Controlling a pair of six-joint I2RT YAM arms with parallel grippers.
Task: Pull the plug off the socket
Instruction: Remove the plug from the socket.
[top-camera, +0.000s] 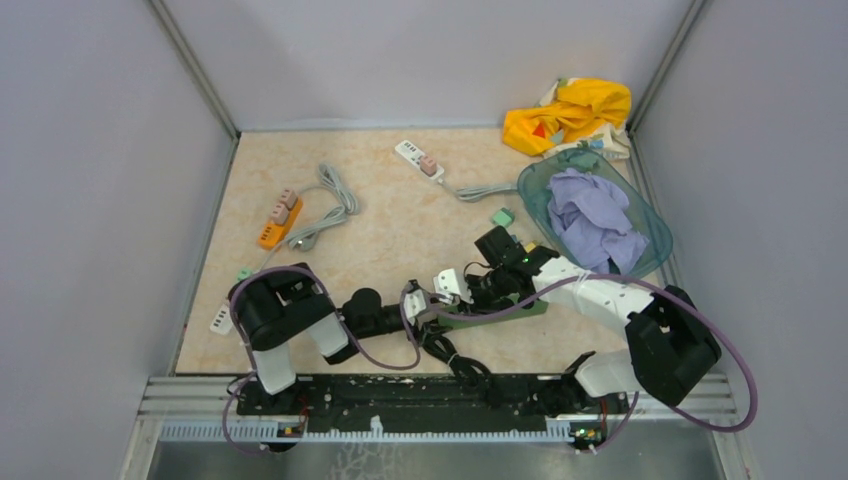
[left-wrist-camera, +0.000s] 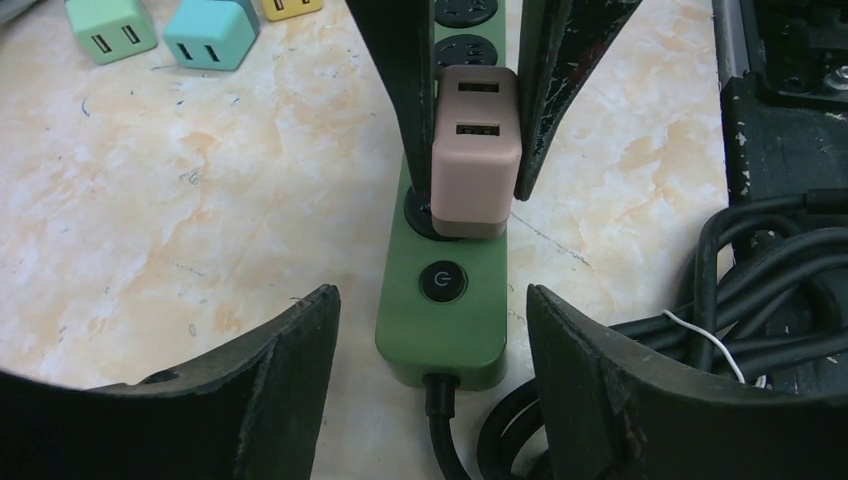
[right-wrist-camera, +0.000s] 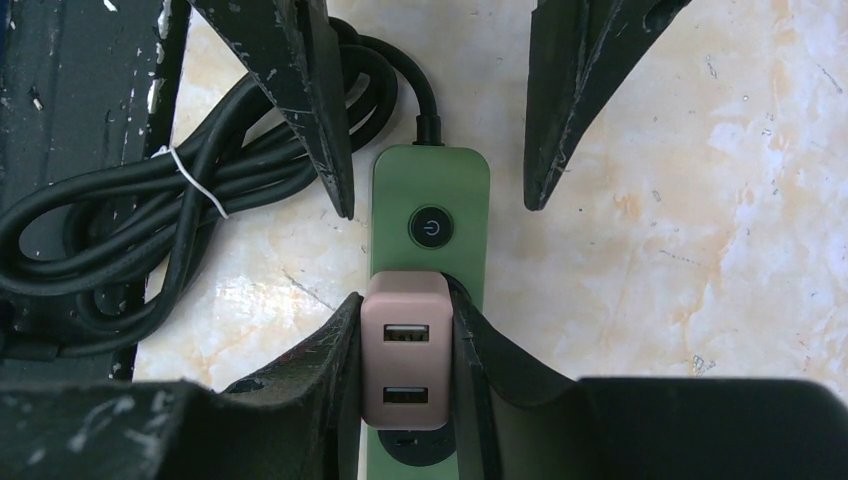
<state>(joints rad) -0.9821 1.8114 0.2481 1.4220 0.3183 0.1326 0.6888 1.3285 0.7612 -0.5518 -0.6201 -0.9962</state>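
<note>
Right gripper (right-wrist-camera: 405, 312) was clamped on the plug's (right-wrist-camera: 405, 365) flat sides; rigid, light, probably tight-seated; left gripper (left-wrist-camera: 430, 298) straddled the strip (left-wrist-camera: 442, 345), open, not touching.

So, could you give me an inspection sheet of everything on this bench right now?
Surface: marbled table, no spills seen.
Job's things: pink plug seated in green strip.
Clutter: orange strip, white strip, basin holding purple cloth, yellow cloth, mint charger, teal charger.
Grippers: right gripper shut on pink plug; left gripper open astride the green strip's switch end.
Cables: black cord bundled and tied; grey cord looped.
Surroundings: grey walls.
</note>
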